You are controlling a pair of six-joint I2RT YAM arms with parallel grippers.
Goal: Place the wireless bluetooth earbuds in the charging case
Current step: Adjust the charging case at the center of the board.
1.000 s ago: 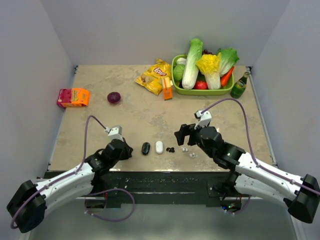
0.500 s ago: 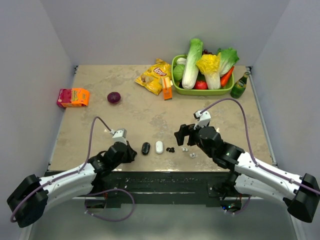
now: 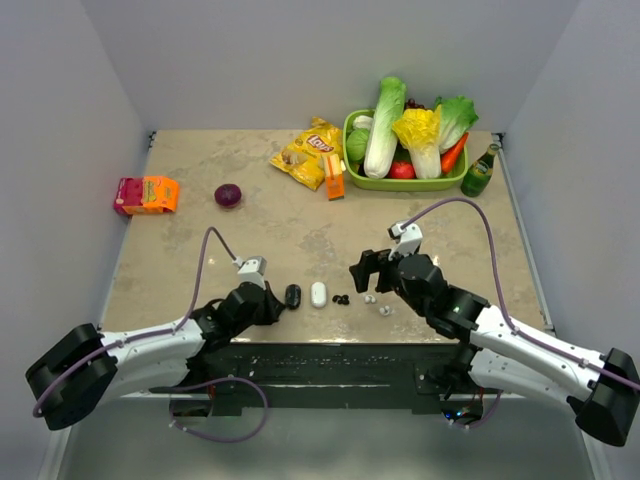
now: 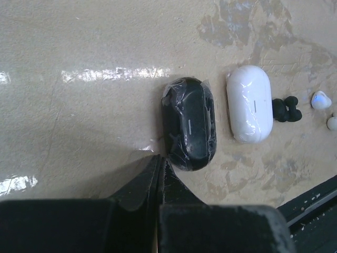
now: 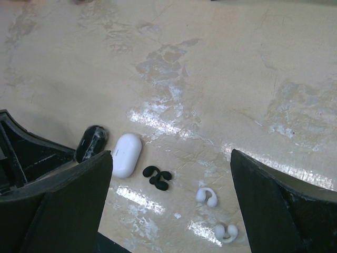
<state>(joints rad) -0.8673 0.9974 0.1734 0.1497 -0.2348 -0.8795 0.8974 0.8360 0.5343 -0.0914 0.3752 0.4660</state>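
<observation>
The black earbuds (image 5: 157, 177) and white earbuds (image 5: 206, 197) lie loose on the desk (image 3: 200, 260) beside the white case (image 4: 249, 104), the black case (image 4: 188, 124) next to it facing the closed left claw (image 4: 159, 158), the right claw (image 5: 171, 154) spread open above

Even overhead light — white glare streaks on glossy table (image 5: 168, 113); wrist views sharp, near fingers (image 4: 158, 174) dark.

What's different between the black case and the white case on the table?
The black case is dark and glossy; the white case is bright white. The black case lies right at the tip of the shut left hand; the white case lies beside the black earbuds. Both are closed, pill-shaped, lying flat side by side.
</observation>
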